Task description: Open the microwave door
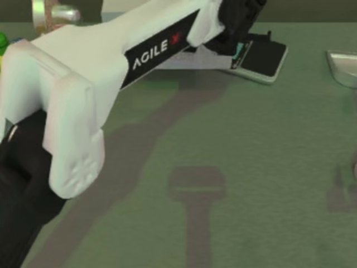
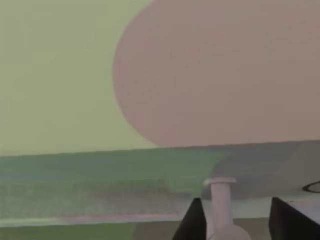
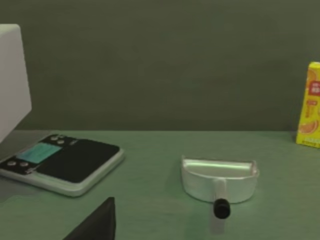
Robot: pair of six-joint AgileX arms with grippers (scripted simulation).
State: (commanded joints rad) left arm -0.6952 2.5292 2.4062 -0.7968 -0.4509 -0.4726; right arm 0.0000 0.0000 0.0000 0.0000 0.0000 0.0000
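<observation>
microwave (image 3: 11, 80) is found at the upper middle of the top view, mostly hidden under the left arm, with a scale (image 1: 259, 56) just beside it on the desk (image 1: 251, 167). its door cannot be made out clearly. the left claw (image 1: 237, 25) is held against the microwave's front, and in the left wrist view it is seen spread, with a white peg-like part (image 2: 220, 197), judged to be the door's handle, between its dark fingers (image 2: 192, 225). one finger lies close to the peg, the other apart. the step in hand is judged to be the grip. the peg should be centred and pinched firmly before any pull, and the pull should then be swept in an arc about the hinge so the microwave is not dragged. the right claw (image 3: 95, 225) is parked near a dustpan (image 3: 219, 177); its state cannot be told.
</observation>
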